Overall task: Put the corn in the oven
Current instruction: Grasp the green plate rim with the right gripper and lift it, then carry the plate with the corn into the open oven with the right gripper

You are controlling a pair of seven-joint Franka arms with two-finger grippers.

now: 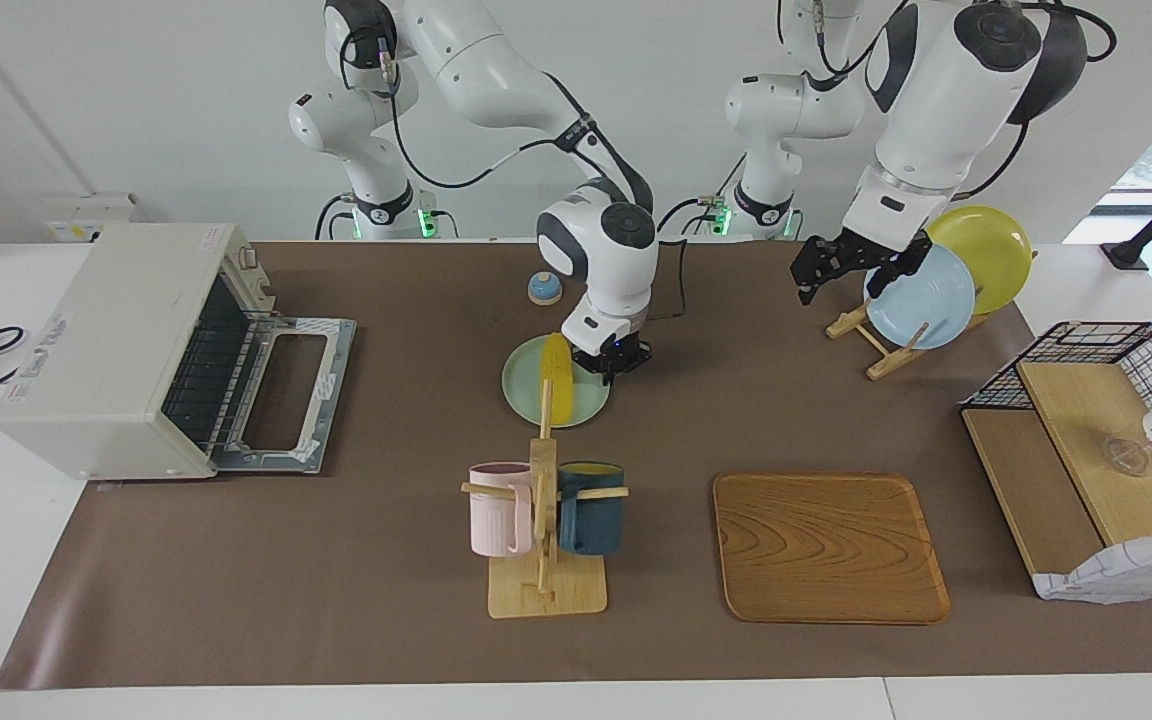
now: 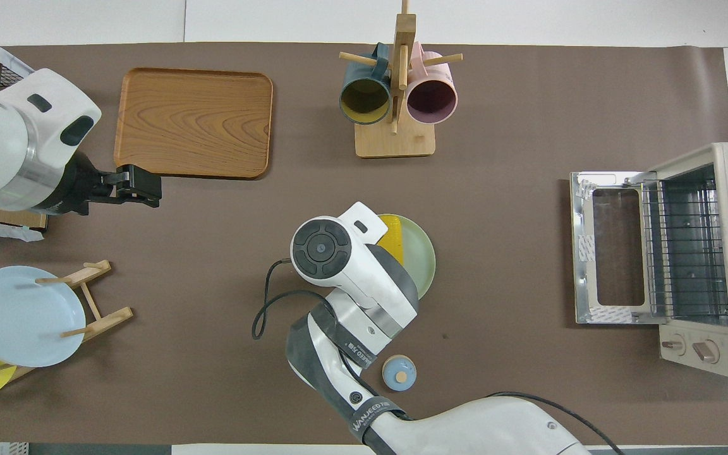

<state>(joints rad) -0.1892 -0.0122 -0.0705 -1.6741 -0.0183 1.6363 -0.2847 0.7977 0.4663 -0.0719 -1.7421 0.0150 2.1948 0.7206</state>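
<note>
The yellow corn [image 1: 562, 372] lies on a pale green plate [image 1: 526, 395] mid-table; in the overhead view the corn [image 2: 393, 235] shows partly under the right arm's wrist. My right gripper [image 1: 612, 370] is down at the plate's rim, close beside the corn, with its fingertips shut; whether they pinch the cob is hidden. The off-white oven [image 1: 116, 340] stands at the right arm's end of the table, its door [image 1: 286, 390] folded down flat and the rack bare. My left gripper [image 1: 816, 272] hangs open, holding nothing, over the brown mat beside the plate rack.
A mug tree [image 1: 543, 500] with a pink and a dark blue mug stands farther from the robots than the plate. A wooden tray [image 1: 826, 545], a rack with blue and yellow plates [image 1: 921, 300], a wire shelf [image 1: 1086, 440] and a small blue knob [image 1: 544, 288] are also there.
</note>
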